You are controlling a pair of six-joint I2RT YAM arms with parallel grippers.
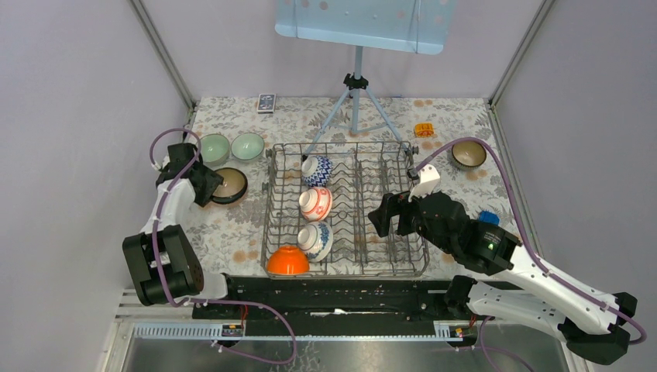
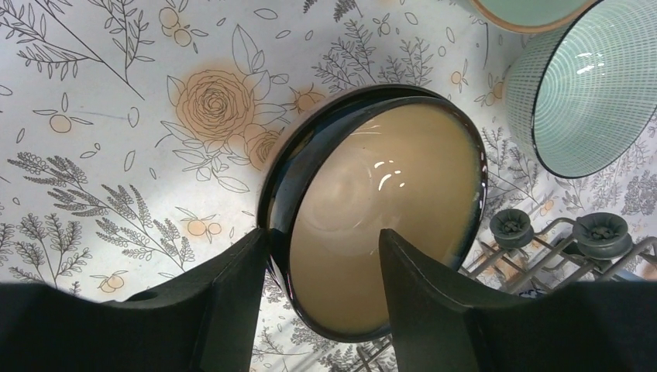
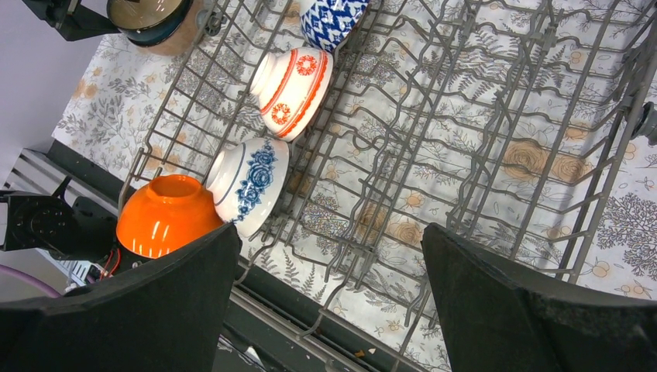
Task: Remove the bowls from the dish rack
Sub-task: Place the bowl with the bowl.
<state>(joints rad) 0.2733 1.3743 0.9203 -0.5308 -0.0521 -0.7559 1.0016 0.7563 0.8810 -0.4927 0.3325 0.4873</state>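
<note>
Your left gripper [image 2: 321, 240] sits loose, jaws parted over the brown bowl [image 2: 387, 178] rim; lift straight up, don't drag it.

Floral-print table [image 1: 232, 225], with the dish rack [image 1: 345, 145] sitting dead centre on it. Far left, two pale green bowls [image 1: 214, 147] side by side, and two stacked dark brown bowls [image 1: 230, 184] just nearer. At the back stands a tripod stand [image 1: 355, 108]. Far right, another brown bowl [image 1: 469, 155] and a small orange object [image 1: 423, 129].

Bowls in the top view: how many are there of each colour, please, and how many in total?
Pale green bowls: 2
Blue-and-white bowls: 2
Red-and-white bowl: 1
Orange bowl: 1
Dark brown bowls: 3
Total: 9
</note>
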